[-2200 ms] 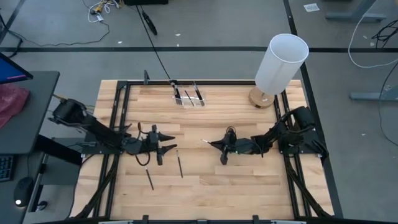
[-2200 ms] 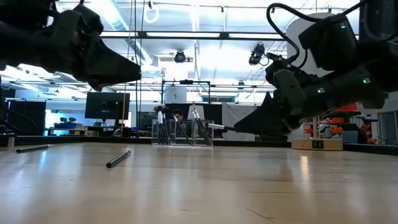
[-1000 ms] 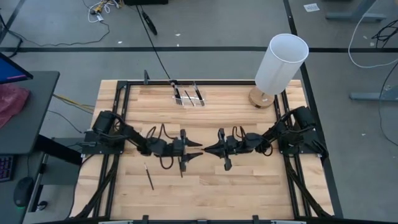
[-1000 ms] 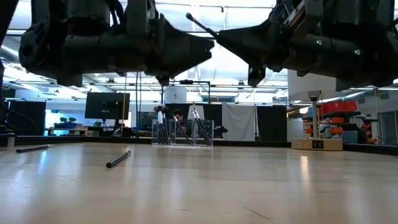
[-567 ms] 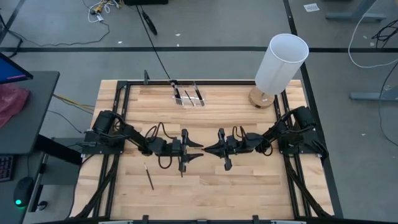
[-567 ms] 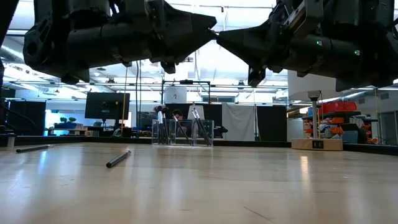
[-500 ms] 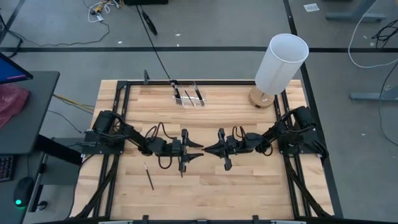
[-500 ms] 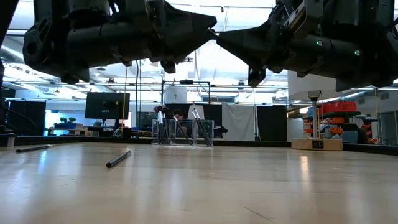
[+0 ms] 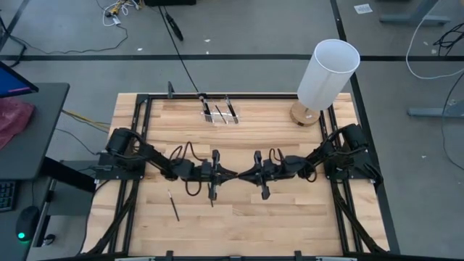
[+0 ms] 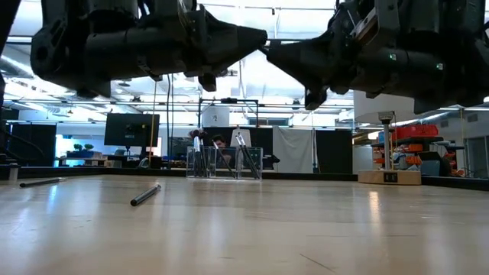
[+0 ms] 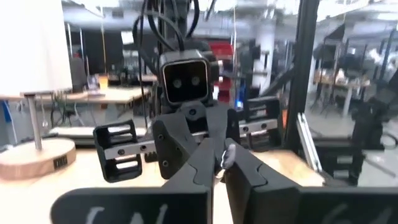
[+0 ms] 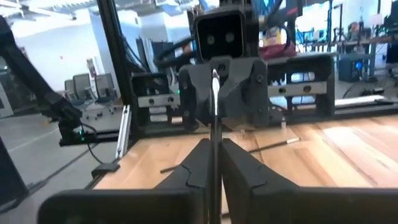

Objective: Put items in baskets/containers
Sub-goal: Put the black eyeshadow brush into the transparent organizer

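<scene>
Seen from above, meeting tip to tip near the centre of the surface [image 9: 290,217]: left pincer [image 9: 229,174] coming from 9 o'clock, right pincer [image 9: 242,175] from 3 o'clock, both lifted above the wood. Right pincer narrow, pressed on the thin stick of one brush [image 12: 214,118]. Left pincer also narrow, closed about the other end of this brush. Clear organiser [image 9: 219,113] at 12 o'clock by the far edge, with several brushes standing inside. One loose brush [image 9: 173,206] lying at about 8 o'clock, well apart from the organiser.
</scene>
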`<state>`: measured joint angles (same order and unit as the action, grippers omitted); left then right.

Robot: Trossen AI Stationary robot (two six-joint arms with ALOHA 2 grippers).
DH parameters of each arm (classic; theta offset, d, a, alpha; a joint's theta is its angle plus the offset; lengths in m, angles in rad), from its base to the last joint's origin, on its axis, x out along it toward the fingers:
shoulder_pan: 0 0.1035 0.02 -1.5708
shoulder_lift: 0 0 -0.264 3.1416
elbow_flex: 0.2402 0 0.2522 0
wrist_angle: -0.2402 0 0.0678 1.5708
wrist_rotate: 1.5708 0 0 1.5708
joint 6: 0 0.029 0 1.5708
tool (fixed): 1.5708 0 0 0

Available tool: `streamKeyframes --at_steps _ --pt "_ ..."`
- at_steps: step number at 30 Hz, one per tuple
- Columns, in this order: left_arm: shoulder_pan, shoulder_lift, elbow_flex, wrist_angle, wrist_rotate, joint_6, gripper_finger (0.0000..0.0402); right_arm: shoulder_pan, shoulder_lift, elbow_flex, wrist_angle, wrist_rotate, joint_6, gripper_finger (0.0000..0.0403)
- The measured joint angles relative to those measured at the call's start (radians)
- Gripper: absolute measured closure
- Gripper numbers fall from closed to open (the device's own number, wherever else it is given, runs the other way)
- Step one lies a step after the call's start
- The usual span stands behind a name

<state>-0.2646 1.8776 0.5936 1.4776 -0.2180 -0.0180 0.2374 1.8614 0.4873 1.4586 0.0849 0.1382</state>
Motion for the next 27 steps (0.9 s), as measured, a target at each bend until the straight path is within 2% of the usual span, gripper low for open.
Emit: streamKeyframes --at_steps 4,8,11,15,20,24,27 --pt "0.009 -0.120 0.000 -0.231 -0.020 -0.030 0.0386 -0.018 -0.003 -0.050 -0.033 -0.003 0.026 0.0330" --pt "0.049 -0.296 0.000 -0.564 -0.073 -0.102 0.0386 -0.051 -0.046 -0.149 -0.052 0.017 0.074 0.0291" --pt "0.119 -0.426 0.000 -0.788 -0.125 -0.163 0.0386 -0.061 -0.068 -0.218 -0.047 0.090 0.116 0.0270" --pt "0.270 -0.549 0.000 -0.915 -0.186 -0.200 0.0386 -0.060 -0.070 -0.254 -0.050 0.181 0.135 0.0256" --pt "0.504 -0.604 0.040 -0.974 -0.125 -0.208 0.0386 -0.060 -0.069 -0.246 -0.048 0.195 0.114 0.0256" --pt "0.653 -0.589 0.129 -1.147 -0.089 -0.206 0.0386 -0.060 -0.069 -0.230 -0.048 0.195 0.100 0.0261" --pt "0.727 -0.556 0.182 -1.239 -0.021 -0.206 0.0386 -0.060 -0.068 -0.221 -0.049 0.195 0.088 0.0265"
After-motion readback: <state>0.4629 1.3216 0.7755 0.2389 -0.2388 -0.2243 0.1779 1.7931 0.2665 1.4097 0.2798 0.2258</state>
